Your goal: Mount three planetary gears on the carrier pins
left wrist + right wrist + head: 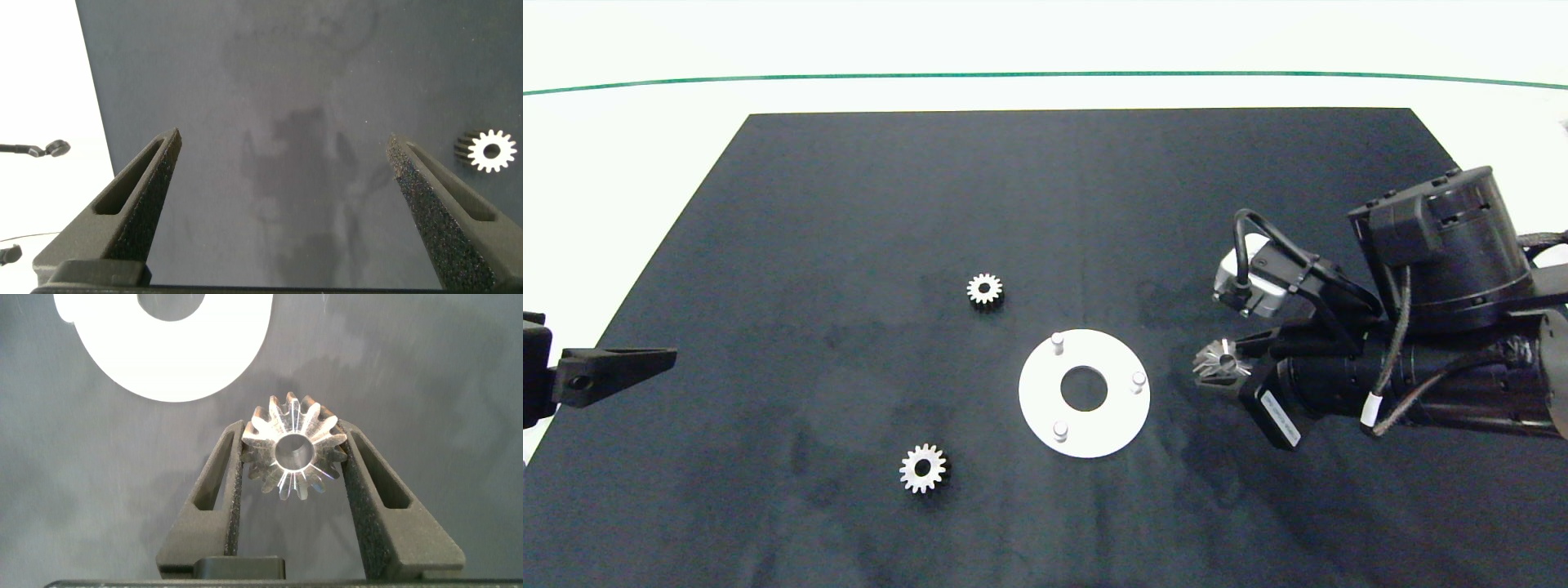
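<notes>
The right gripper, just beside the flat white ring-shaped disc, has its jaws clamped on one small silvery metal spur gear. All three whitish upright pegs on the disc stand bare. Two more silvery gears lie on the black mat on the far side of the disc from that gripper. The left gripper waits well away from the disc, jaws wide. If the bore misses the peg top, the gear may jam or shove the disc.

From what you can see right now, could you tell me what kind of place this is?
Probably a robot test bench for assembly: a black mat on a white table, gears and a pinned disc, one gear in the right gripper.
</notes>
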Robot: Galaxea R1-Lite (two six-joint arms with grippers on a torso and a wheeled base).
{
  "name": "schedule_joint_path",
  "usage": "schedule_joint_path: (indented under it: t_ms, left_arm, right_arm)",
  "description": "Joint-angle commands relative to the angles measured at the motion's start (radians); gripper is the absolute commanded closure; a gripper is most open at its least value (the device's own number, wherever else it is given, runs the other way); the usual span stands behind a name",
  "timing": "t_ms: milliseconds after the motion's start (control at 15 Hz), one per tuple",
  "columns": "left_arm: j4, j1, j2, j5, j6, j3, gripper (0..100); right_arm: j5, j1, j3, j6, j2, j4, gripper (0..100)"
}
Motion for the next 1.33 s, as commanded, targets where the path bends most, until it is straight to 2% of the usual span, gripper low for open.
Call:
schedule_joint_path:
  t_ms: [67,267,600,1333]
  left_arm:
    - [0.003,0.0,0.0,0.001,0.003,0.0,0]
    - [0.003,0.0,0.0,0.001,0.003,0.0,0]
    - [0.003,0.001,0.0,0.001,0.003,0.0,0]
    - [0.003,0.001,-0.003,0.001,0.003,0.0,0]
  right_arm:
    - [0.0,0.024,-0.114,-0.001,0.083,0.066,81]
    - [0.0,0.052,-0.127,0.031,0.127,0.064,81]
    - [0.001,0.08,-0.152,0.044,0.193,0.055,81]
    - [-0.003,0.08,-0.166,0.042,0.213,0.047,81]
